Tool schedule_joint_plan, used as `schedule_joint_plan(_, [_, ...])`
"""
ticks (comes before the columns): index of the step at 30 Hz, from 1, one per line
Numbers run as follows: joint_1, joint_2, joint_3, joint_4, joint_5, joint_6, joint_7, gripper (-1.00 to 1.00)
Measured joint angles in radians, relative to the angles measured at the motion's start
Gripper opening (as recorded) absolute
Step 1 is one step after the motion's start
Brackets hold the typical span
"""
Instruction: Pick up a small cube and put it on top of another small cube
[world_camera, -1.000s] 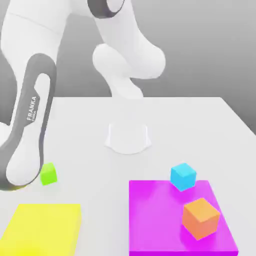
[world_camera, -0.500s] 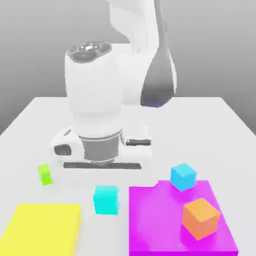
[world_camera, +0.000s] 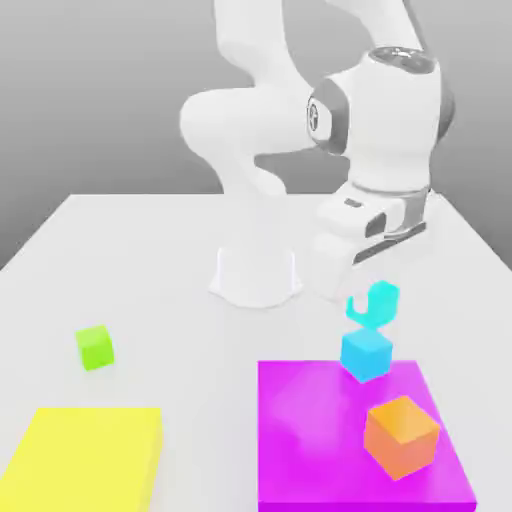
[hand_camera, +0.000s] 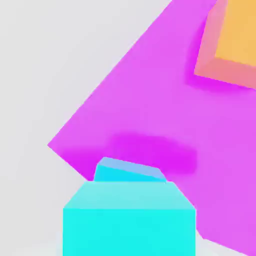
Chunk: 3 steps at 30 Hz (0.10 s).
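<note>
1. Plainly, the claw (world_camera: 373, 300) is clenched on a turquoise cube (world_camera: 380, 304), grasping it up off the table, with a pale finger covering part of its face in the exterior view.
2. The small blue cube (world_camera: 366, 354) lies just below the claw and its load. In the exterior view the two cubes overlap slightly or meet; whether they actually touch, I cannot tell.
3. The blue cube sits at the far edge of the magenta slab (world_camera: 310, 435), as the exterior view sees it. How much of its base rests on the slab is hard to make out.
4. The same slab bears the larger orange cube (world_camera: 401, 437), near its edge at the exterior view's right, apart from the blue cube.
5. Well apart, towards the exterior view's left, are a yellow slab (world_camera: 85, 460) with a bare top and, beyond it, a lime-green cube (world_camera: 95, 347) on the pale table (world_camera: 185, 385).
6. In the hand view, the turquoise cube hides most of the blue one, leaving a strip of it in sight. The orange cube is cut off by the frame there, as is the turquoise one.
7. In the exterior view, the near ends of both slabs run out of frame.
</note>
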Motion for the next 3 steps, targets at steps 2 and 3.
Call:
schedule_joint_plan(2, [0.0,0.0,0.0,0.0,0.0,0.0,0.0,1.0])
schedule_joint_plan(3, [0.0,0.0,0.0,0.0,0.0,0.0,0.0,1.0])
